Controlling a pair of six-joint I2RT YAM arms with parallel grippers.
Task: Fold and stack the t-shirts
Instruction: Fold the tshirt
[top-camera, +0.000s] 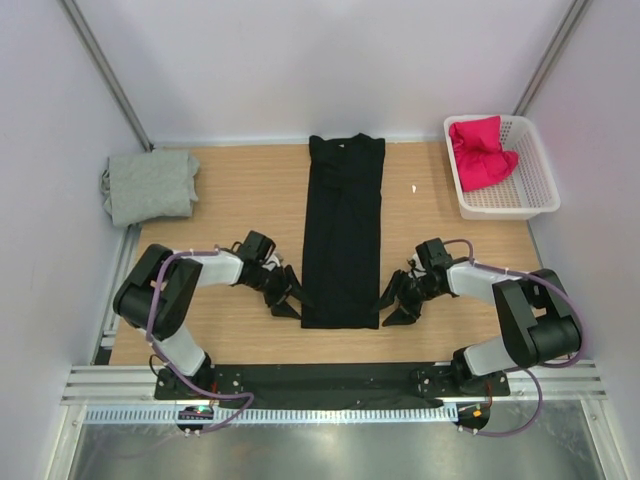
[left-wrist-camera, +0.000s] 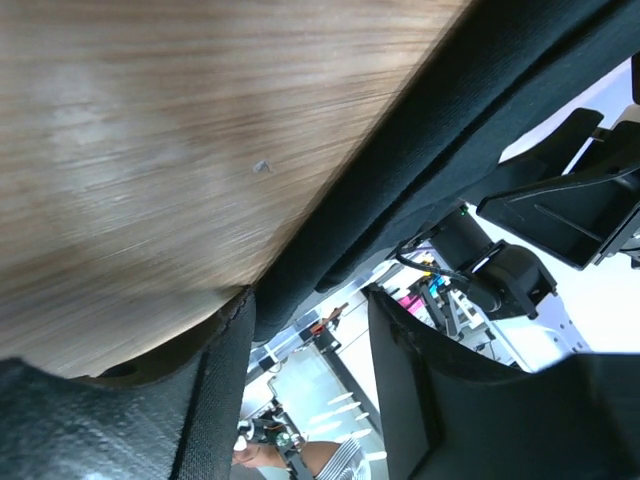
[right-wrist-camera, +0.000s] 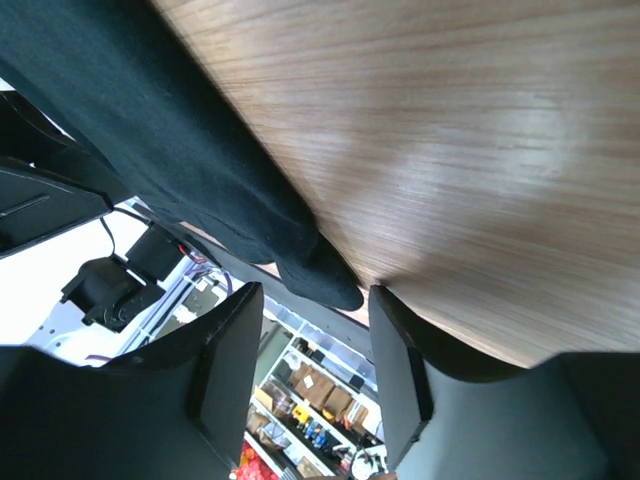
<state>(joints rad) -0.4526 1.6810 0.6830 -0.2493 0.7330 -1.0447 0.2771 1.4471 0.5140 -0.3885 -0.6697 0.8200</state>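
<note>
A black t-shirt (top-camera: 343, 230) lies on the table as a long narrow strip, sleeves folded in, running from the back to the near edge. My left gripper (top-camera: 289, 297) is open and empty beside its near left corner; the shirt's edge (left-wrist-camera: 420, 160) shows just beyond the fingers. My right gripper (top-camera: 394, 303) is open and empty beside the near right corner, with the hem corner (right-wrist-camera: 320, 275) right in front of its jaws. A folded grey t-shirt (top-camera: 150, 186) lies at the back left. A magenta-red t-shirt (top-camera: 480, 152) is crumpled in the basket.
A white mesh basket (top-camera: 525, 195) stands at the back right by the wall. A small white speck (top-camera: 415, 188) lies on the wooden table (top-camera: 245, 200). Walls enclose the table on three sides. A metal rail runs along the near edge.
</note>
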